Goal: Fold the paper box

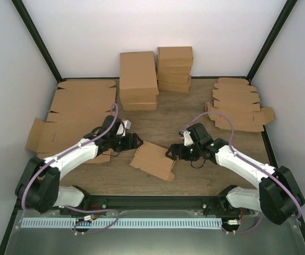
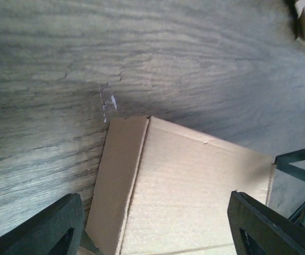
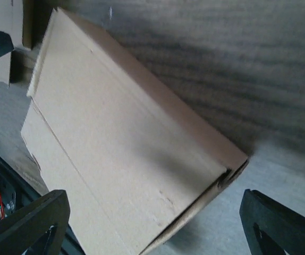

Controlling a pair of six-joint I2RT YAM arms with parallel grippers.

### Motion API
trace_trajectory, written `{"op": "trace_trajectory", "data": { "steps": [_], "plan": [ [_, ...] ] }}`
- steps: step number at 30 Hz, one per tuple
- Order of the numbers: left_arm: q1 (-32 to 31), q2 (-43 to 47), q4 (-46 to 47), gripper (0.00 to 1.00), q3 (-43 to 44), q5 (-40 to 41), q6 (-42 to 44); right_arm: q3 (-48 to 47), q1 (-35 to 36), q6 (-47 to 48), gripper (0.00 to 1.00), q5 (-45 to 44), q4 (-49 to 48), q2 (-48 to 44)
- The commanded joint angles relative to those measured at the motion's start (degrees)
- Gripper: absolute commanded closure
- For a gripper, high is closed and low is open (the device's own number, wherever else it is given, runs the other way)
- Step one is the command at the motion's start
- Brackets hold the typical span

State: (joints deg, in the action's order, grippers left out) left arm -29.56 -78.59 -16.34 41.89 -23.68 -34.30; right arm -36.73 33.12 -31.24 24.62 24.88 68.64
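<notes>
Left fingers (image 2: 51, 228), right fingers (image 3: 30, 220) spread, empty; paper box (image 1: 153, 159) between, cropped in wrist views.

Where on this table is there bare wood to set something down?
Bare wood lies between the stacked boxes at the back and the paper box, and in a strip along the near edge. Crowded: flat sheets left, cutouts back right, left arm and right arm flanking the paper box.
</notes>
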Motion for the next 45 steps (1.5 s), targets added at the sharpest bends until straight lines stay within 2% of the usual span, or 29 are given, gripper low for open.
{"op": "trace_trajectory", "data": {
  "steps": [1,6,11,14,19,20,33,45],
  "plan": [
    [-0.21,6.68,-3.38,0.2,-0.52,2.95,2.24,-4.68,-1.13,6.46,0.09,-1.99,-1.33,-0.1],
    [-0.64,16.14,-6.18,0.17,-3.74,1.7,2.83,-6.65,-2.1,9.58,0.14,2.25,-6.19,1.06],
    [-2.63,22.68,-2.04,0.18,-9.7,-3.09,-1.7,-6.06,-3.52,8.97,0.32,13.08,-14.0,5.01],
    [-5.7,26.04,0.66,0.19,-12.42,-3.68,-4.38,-5.64,-3.92,8.0,0.53,18.45,-17.98,8.52],
    [-9.9,29.08,1.9,0.19,-13.32,-2.78,-5.42,-4.55,-4.47,6.43,0.95,25.7,-24.24,13.17],
    [-10.14,29.43,2.11,0.19,-13.4,-2.75,-5.42,-4.31,-4.61,6.15,0.99,26.49,-24.95,13.81],
    [-10.74,30.25,3.92,0.19,-13.44,-3.3,-4.85,-1.21,-7.61,4.28,0.99,32.85,-31.9,21.39],
    [-11.45,29.72,3.86,0.21,-13.06,-4.34,-4.73,-2.49,-11.14,6.47,0.99,34.89,-30.57,26.64]
  ]
}}
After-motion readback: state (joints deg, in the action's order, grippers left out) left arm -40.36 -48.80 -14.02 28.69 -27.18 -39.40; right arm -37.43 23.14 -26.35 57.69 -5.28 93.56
